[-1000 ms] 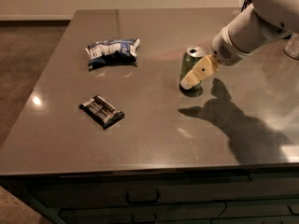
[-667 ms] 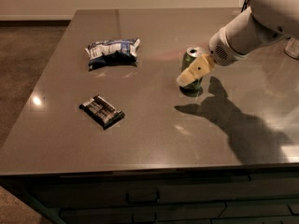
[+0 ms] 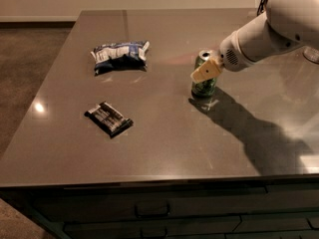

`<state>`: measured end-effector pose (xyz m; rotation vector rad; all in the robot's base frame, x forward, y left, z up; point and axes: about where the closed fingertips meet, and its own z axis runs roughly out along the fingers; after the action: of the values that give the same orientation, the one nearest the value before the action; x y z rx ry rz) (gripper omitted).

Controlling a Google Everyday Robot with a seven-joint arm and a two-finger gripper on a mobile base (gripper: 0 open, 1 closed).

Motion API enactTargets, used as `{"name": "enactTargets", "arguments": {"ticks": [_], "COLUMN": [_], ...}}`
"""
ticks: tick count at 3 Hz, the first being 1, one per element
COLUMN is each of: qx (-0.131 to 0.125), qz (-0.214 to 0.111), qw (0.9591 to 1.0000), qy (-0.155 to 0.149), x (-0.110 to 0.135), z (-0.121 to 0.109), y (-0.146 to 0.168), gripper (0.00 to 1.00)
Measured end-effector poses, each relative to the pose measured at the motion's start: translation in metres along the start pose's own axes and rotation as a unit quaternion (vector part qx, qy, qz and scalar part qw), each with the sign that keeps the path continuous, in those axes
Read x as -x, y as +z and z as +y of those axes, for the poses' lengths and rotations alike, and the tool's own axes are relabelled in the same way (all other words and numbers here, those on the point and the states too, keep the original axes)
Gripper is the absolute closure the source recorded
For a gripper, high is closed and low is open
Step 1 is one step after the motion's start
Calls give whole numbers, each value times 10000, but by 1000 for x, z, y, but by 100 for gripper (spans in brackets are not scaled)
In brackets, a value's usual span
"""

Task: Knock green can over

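On the grey countertop [image 3: 164, 148] in the camera view, we count one green can [image 3: 204, 87], one blue-and-white snack bag [image 3: 119, 55] and one dark foil-wrapped packet [image 3: 108, 118].

The green can stands upright, right of centre, with its silver top showing. The snack bag lies flat, well apart to the can's left and toward the far edge. The dark packet lies flat nearer the front edge, below the bag and also well apart from the can.

We see one white arm [image 3: 259, 31] reaching in from the upper right. Its one gripper [image 3: 207, 71] sits at the can's upper half, and a cream pad overlaps the can's front just below the rim. We cannot tell whether the gripper is spread or closed. One arm shadow [image 3: 249, 128] falls on the countertop from the can's base toward the right front.
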<state>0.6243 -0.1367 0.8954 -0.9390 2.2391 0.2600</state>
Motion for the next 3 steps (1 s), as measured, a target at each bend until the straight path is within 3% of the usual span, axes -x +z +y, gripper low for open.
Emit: {"name": "enactTargets", "arguments": {"ticks": [1,2,3], "qx": [53,-12,88], "qz": [-60,180,841], "qw": [9999,9988,9882], "qy": [-111,-461,-1277], "x": [9,33,61], "z": [4,1,16], "y": [-7,-18,-9], "gripper": [64,88,100]}}
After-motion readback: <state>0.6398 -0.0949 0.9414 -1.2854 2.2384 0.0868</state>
